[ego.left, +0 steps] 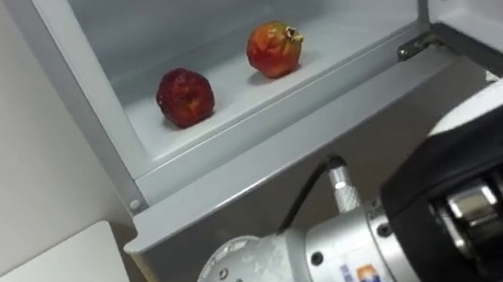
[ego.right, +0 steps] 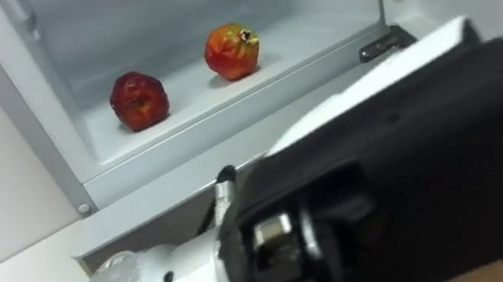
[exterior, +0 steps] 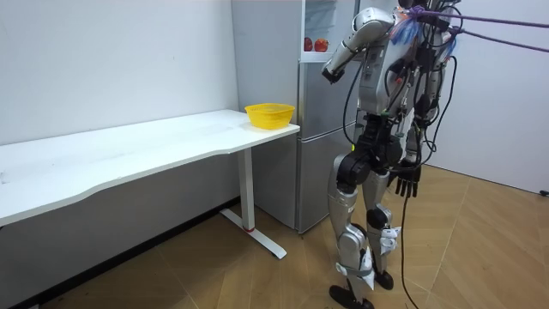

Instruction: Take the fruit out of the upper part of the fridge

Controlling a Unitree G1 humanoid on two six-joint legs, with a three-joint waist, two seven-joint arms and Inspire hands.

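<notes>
One tall grey fridge stood against the wall with its upper compartment open. The robot stood close in front of it on a wooden floor. One long white table ran along the wall on the robot's left, with its end just beside the fridge.

There were two robot hands. The left robot hand was held up in front of the fridge, below the open compartment and outside it. It appeared as a dark mass close to the head camera, and I could not tell how its fingers were set. The right robot hand hung by the robot's hip, its fingers loose and apart, holding nothing.

One yellow basket sat on the table end nearest the fridge.

Two red fruits lay on the floor of the upper compartment, side by side but apart. The dark red fruit was on the left and the orange-red fruit on the right. Neither robot hand touched them.
</notes>
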